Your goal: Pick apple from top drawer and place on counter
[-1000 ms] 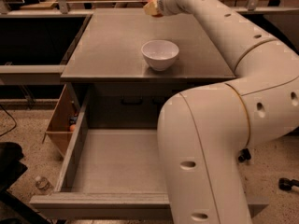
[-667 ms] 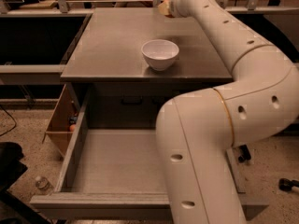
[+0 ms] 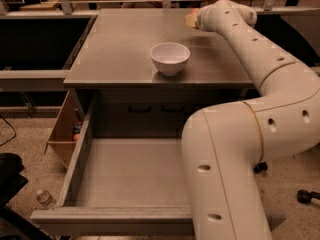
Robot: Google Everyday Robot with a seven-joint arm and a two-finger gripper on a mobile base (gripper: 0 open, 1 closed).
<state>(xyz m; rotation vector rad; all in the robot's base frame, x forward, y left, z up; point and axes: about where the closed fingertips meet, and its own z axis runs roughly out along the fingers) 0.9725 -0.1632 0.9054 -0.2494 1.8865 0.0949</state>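
The top drawer (image 3: 130, 176) is pulled wide open below the counter, and the part of its grey floor that shows is bare. My white arm crosses the drawer's right side and reaches over the counter (image 3: 120, 49). My gripper (image 3: 192, 20) is at the counter's far edge, right of centre, mostly hidden behind the wrist. The apple does not show in this view; it may be hidden by the arm or wrist.
A white bowl (image 3: 170, 58) stands on the counter near its front edge. A lower drawer front with two dark handles (image 3: 150, 107) sits behind the open drawer. A cardboard box (image 3: 62, 134) and a small bottle (image 3: 44, 198) are on the floor at left.
The end of my arm has moved to the right along the counter's far edge. The bowl and the drawer have not moved.
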